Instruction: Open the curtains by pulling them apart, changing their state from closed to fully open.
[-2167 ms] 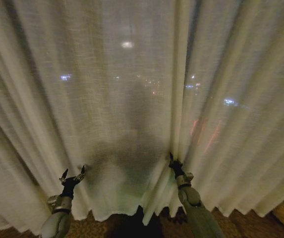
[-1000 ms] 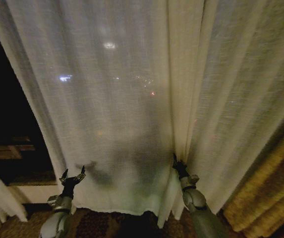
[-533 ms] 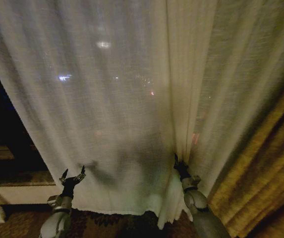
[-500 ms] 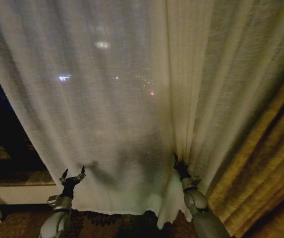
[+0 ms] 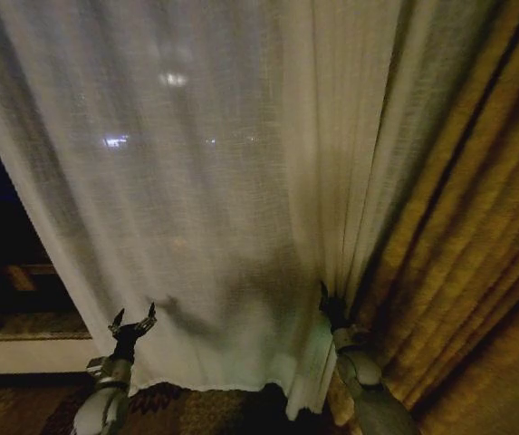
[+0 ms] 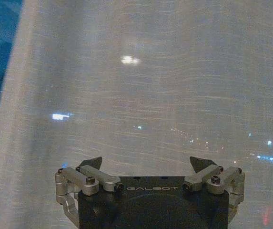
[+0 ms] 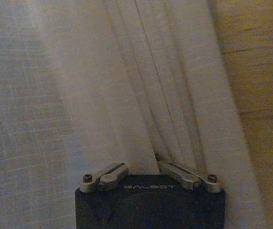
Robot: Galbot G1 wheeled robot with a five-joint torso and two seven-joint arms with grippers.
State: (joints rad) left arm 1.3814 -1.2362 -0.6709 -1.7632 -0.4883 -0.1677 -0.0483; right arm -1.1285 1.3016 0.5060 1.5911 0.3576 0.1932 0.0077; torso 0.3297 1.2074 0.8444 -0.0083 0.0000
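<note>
A: Why is the right gripper (image 5: 324, 294) buried in the cloth?

B: Its jaws are pinched on a bunch of pleats of the curtains (image 5: 214, 181). In the right wrist view the gathered folds (image 7: 150, 109) run straight down into the gap between the fingers (image 7: 181, 172), so the fabric is clamped rather than brushed. Gripping there lets the arm drag the whole panel sideways.

A: And what lies just beyond that gripper?

B: The golden-brown drape (image 5: 467, 236), immediately on its outer side. The sheer cloth is bunched against it.

A: The left gripper (image 5: 133, 318)?

B: Spread wide, holding nothing. It points at the flat sheer stretch directly ahead of it, fingertips (image 6: 199, 163) apart; I cannot tell whether they touch the weave. Out past its outer side the dark window (image 5: 5, 245) is bare.

A: So how far along?

B: I judge it partly open.
</note>
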